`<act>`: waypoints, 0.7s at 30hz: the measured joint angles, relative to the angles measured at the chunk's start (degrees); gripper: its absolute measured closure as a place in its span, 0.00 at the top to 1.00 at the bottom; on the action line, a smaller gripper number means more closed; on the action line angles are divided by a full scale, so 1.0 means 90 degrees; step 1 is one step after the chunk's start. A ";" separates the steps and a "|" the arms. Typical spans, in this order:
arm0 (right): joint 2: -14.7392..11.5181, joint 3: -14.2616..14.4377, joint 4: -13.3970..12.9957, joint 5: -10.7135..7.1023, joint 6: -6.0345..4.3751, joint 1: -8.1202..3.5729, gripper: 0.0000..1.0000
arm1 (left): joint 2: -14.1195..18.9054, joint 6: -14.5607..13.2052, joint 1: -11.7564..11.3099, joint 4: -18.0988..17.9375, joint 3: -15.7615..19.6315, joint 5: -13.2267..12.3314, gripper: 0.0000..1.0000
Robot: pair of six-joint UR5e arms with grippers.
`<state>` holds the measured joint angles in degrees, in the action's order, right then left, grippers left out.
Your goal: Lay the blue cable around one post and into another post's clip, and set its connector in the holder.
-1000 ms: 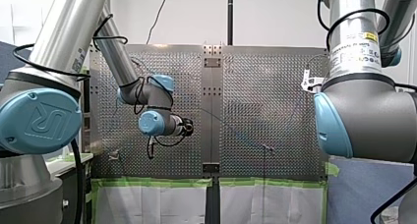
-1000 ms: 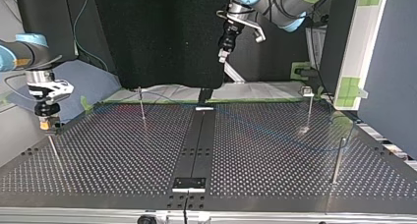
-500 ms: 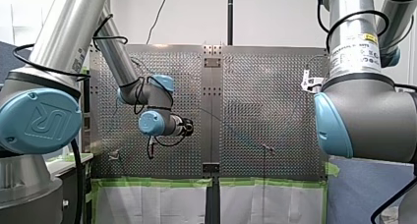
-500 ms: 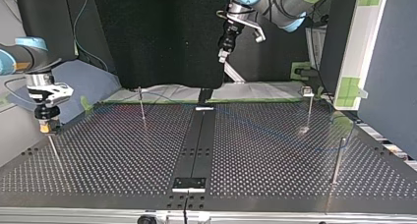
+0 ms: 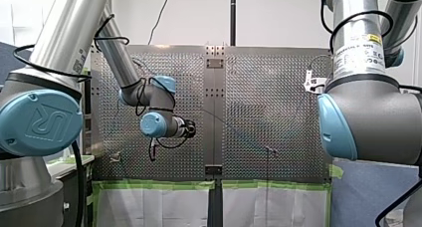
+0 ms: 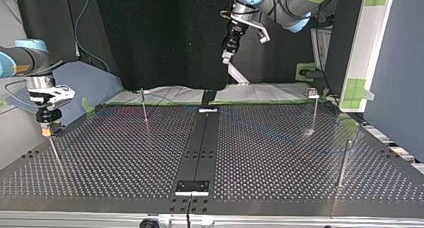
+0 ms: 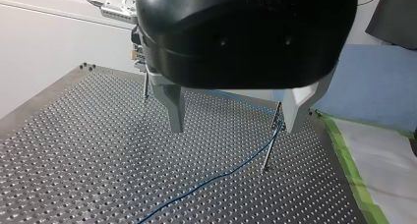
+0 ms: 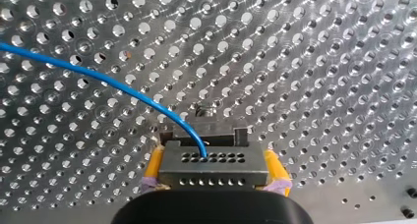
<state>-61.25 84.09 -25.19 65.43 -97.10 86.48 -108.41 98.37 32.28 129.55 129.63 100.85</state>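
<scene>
at the top view's left, our right gripper (image 6: 46,130) clasps the connector (image 8: 214,164) just above its holder (image 8: 240,135), not yet seated. the blue cable (image 7: 216,177) runs up to a post (image 7: 269,153), and our left gripper (image 7: 233,126) hangs released.

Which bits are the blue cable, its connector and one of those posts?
blue cable (image 8: 105,80): right wrist view, middle of its curved run.
connector (image 8: 214,172): right wrist view, its grey face with the holes.
post (image 7: 270,148): left wrist view, halfway down the thin shaft.
</scene>
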 joint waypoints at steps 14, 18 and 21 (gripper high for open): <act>0.0019 -0.0001 0.0073 -0.0026 0.0046 0.0015 0.00 | -0.0003 0.0008 -0.0006 -0.0010 0.0005 0.0001 1.00; 0.0021 -0.0002 0.0068 -0.0100 0.0056 0.0015 0.00 | 0.0000 0.0007 -0.0005 -0.0009 0.0003 0.0000 1.00; 0.0021 -0.0013 0.0086 -0.0134 0.0061 0.0015 0.00 | -0.0003 0.0007 -0.0005 -0.0009 0.0003 0.0000 1.00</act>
<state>-61.06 83.96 -24.41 64.23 -96.55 86.62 -108.43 98.44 32.23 129.47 129.65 100.85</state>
